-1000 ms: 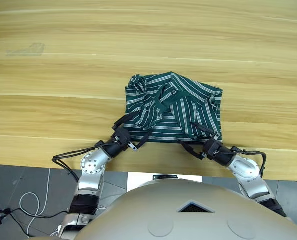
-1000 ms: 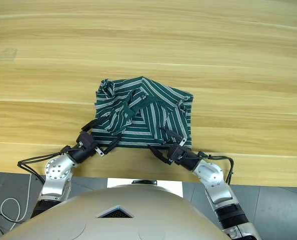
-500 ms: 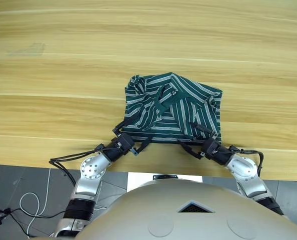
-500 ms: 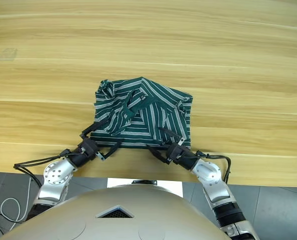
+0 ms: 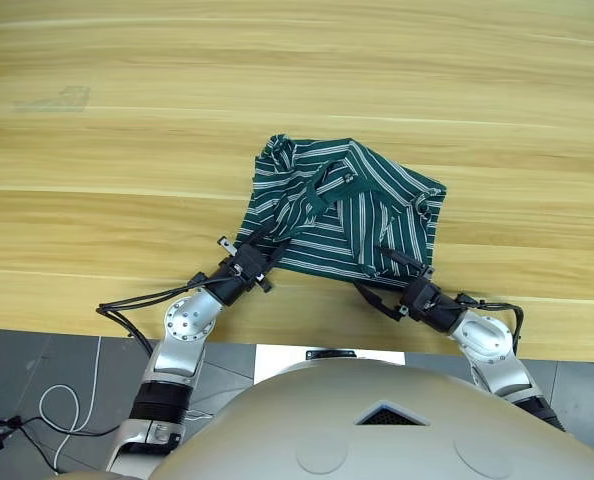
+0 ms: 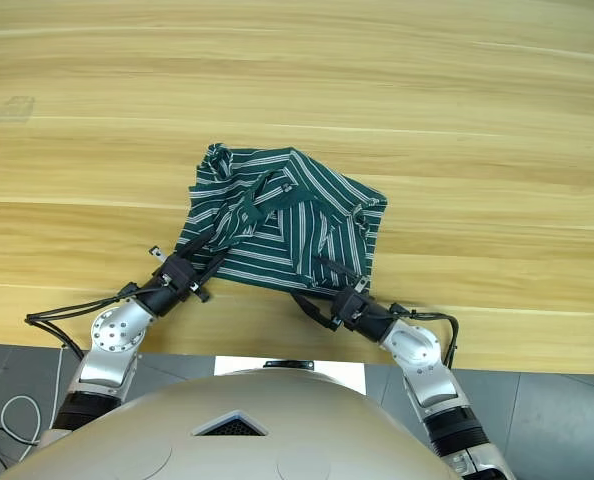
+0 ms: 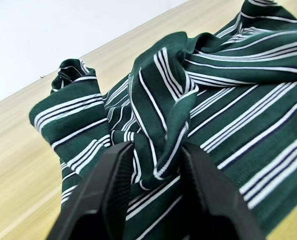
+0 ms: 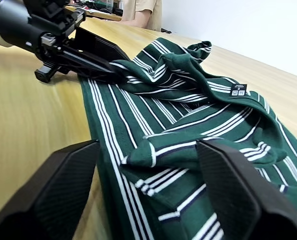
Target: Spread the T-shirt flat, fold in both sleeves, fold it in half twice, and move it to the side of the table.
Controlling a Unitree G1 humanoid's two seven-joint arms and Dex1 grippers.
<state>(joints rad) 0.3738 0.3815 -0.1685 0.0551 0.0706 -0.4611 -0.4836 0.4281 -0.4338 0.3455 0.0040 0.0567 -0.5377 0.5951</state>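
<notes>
The green T-shirt (image 5: 347, 205) with white stripes lies crumpled near the table's front edge. My left gripper (image 5: 265, 250) sits at the shirt's near left corner. In the left wrist view its fingers (image 7: 108, 185) are pinched on a raised fold of the T-shirt (image 7: 163, 115), so the left gripper (image 7: 158, 167) is shut on the cloth. My right gripper (image 5: 382, 276) is at the near right hem, open. In the right wrist view its fingers (image 8: 63, 185) stand wide apart on either side of the hem (image 8: 153, 150), and the left gripper (image 8: 83, 52) shows farther off.
The wooden table (image 5: 127, 150) stretches bare beyond the shirt and to both sides. Its front edge (image 5: 57, 325) runs just behind both grippers. Cables (image 5: 37, 410) lie on the grey floor below at the left.
My left gripper has gone from open at the near hem to shut on a fold at the shirt's left corner. That side of the shirt has shifted away from me. The right gripper has barely moved.
</notes>
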